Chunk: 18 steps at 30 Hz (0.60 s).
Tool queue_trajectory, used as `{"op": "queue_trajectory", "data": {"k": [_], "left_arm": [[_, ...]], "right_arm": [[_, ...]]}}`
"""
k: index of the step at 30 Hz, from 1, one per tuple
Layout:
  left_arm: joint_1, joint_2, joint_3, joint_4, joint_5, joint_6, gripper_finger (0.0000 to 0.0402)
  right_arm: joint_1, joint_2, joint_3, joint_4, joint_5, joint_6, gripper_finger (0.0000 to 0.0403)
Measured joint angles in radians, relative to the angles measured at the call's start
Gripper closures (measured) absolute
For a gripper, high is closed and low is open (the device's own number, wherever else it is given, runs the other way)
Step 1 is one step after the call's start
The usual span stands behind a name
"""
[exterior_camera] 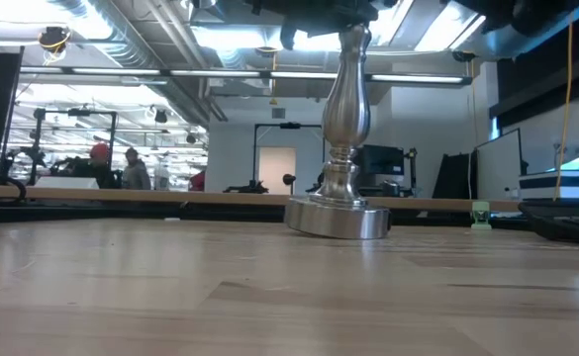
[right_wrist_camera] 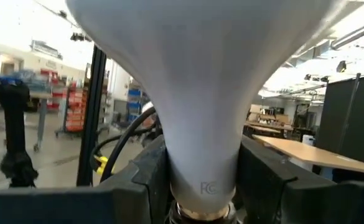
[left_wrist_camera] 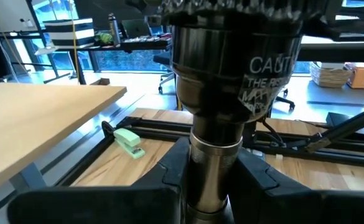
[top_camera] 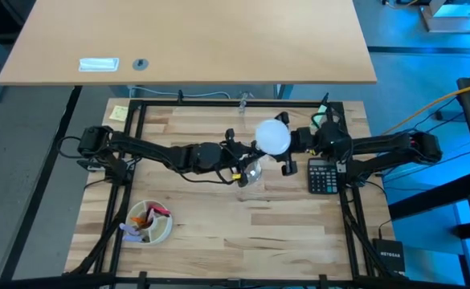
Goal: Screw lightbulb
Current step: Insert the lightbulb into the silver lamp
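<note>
Near the middle of the worktop (top_camera: 218, 233), toward its back edge, the lightbulb (top_camera: 272, 136) sits above the stand (exterior_camera: 340, 129): a smooth, matte white globe tapering to a narrow neck with a brassy metal collar at its foot. The right gripper (right_wrist_camera: 200, 180) has its dark fingers (right_wrist_camera: 266, 177) closed against both sides of that neck (faint printed lettering shows on the white just above the collar). The stand is polished silvery metal, turned like a baluster, on a round flared foot flat on the pale, butcher-block wood. Its black socket top carries white caution lettering. The left gripper (left_wrist_camera: 214, 180) clamps the stand's silvery stem just under that socket, fingers (left_wrist_camera: 169, 171) pressed to either side. Beside the right arm lies a black calculator (top_camera: 324, 177). At the front left corner, a shallow round bowl (top_camera: 164, 233) holds small pink and orange items, too small to identify.
</note>
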Motion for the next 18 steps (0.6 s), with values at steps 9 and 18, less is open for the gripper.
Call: {"op": "queue_trajectory", "data": {"k": [9, 18], "left_arm": [[0.009, -0.002, -0.002, -0.012, 0.0, -0.003, 0.0341], [0.01, -0.003, -0.001, -0.017, 0.0, -0.006, 0.034]], "right_arm": [[-0.007, 0.023, 0.034, -0.058, 0.002, 0.039, 0.0251], [-0.007, 0.02, 0.112, -0.246, 0.0, 0.021, 0.0251]]}}
